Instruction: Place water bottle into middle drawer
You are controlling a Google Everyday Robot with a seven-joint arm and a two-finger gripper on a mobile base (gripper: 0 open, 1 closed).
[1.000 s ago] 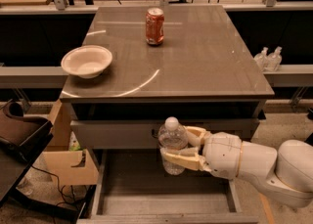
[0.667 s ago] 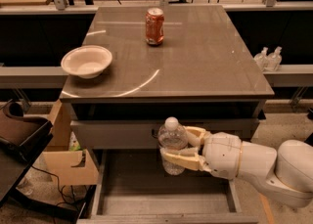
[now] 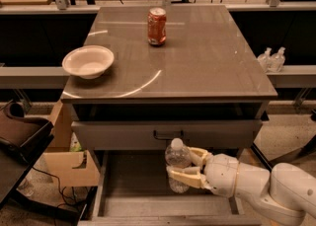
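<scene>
1. Camera view, the tool: my tool [image 3: 180,167] sits low in the frame, in front of the cabinet and over the open middle drawer [image 3: 131,183]. It reaches in from the right on the white arm [image 3: 256,185].
2. Its grip: the two pale fingers [image 3: 186,177] are closed around the water bottle [image 3: 176,158]. One finger presses the bottle's far side and the other its near side, with only the bottle's width between them.
3. The bottle: it stands upright in that grip with its white cap on top. The cap is just below the black handle of the upper drawer front [image 3: 168,134]. Its base hangs over the drawer's dark floor, but I cannot tell whether it touches the floor.
4. The drawer: it is pulled out toward me, with low grey walls on either side, and the bottle is over its middle, slightly right of centre.
5. Up on the tabletop [image 3: 212,62]: an orange-red soda can [image 3: 157,26] stands upright near the far edge. A white bowl [image 3: 88,61] rests at the left edge, well apart from the can.
6. Off to the sides: a cardboard box [image 3: 74,167] sits on the floor left of the drawer.
</scene>
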